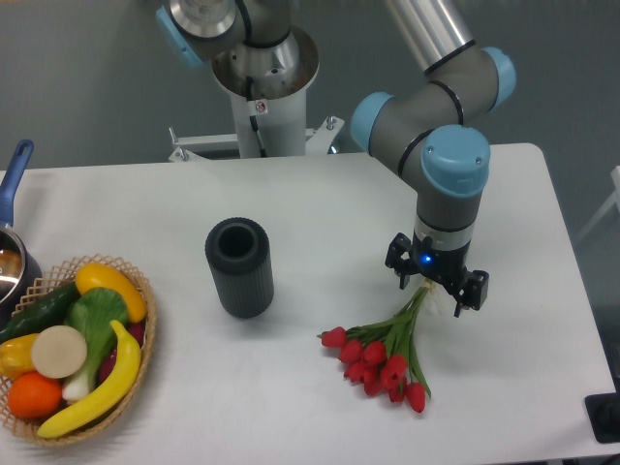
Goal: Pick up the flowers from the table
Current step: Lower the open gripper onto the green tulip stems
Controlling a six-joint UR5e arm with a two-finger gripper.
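The flowers point(380, 356) are a small bunch of red tulip buds with thin green stems, lying on the white table point(320, 417) at the front right. The stems run up and to the right and meet under my gripper point(436, 287). The gripper points straight down over the stem ends, and its black fingers point(476, 290) straddle them. The jaws look open around the stems, though the gripper body partly hides them. The buds are still low, at or just above the tabletop.
A dark ribbed cylinder point(238, 266) stands upright left of the flowers. A wicker basket point(145, 334) of fruit and vegetables sits at the front left corner. A pot with a blue handle point(14, 179) is at the left edge. The arm's base point(262, 97) stands behind the table.
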